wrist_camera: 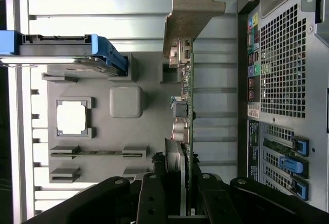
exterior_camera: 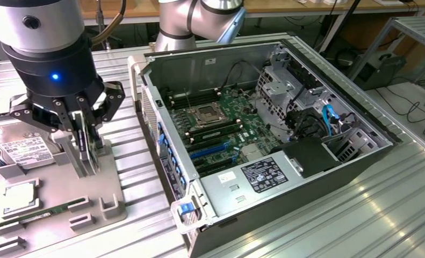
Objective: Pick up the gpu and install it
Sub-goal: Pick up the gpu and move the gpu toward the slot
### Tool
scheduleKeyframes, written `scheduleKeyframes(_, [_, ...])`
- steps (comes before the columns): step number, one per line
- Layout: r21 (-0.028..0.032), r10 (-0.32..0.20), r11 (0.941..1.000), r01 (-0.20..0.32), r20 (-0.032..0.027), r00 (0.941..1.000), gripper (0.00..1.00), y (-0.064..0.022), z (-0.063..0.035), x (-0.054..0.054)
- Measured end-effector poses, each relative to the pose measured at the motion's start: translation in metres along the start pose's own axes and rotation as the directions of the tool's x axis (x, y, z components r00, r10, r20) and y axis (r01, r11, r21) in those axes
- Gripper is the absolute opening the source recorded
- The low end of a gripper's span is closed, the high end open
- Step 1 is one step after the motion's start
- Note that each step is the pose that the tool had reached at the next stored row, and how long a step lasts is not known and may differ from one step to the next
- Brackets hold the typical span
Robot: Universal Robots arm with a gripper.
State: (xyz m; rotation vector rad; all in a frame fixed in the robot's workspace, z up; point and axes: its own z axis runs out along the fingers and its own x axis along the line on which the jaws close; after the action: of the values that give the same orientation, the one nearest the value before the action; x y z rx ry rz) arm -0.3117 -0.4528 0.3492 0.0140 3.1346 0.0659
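End effector (exterior_camera: 89,161) clamping gpu (wrist_camera: 189,80), labels (exterior_camera: 264,174) illegible

Your tabletop (exterior_camera: 391,215): ribbed silver metal, laid in parallel slats.
Item 1: grey moulded holder tray (exterior_camera: 58,185), flat on the slats at the exterior view's left.
Item 2: open computer case (exterior_camera: 305,212), on its side, perforated rear end facing the tray, with a strip of bare slats between them.

The fingers (wrist_camera: 154,198) hide one end of the gpu (wrist_camera: 188,108), and the hard drive (exterior_camera: 20,147) is cut off.
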Motion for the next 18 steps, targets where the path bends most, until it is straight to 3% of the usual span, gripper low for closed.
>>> scheduleKeyframes(18, [0.0000,0.000,1.0000,0.000,0.0000,1.0000,0.28,0.0002,-0.0041,0.0000])
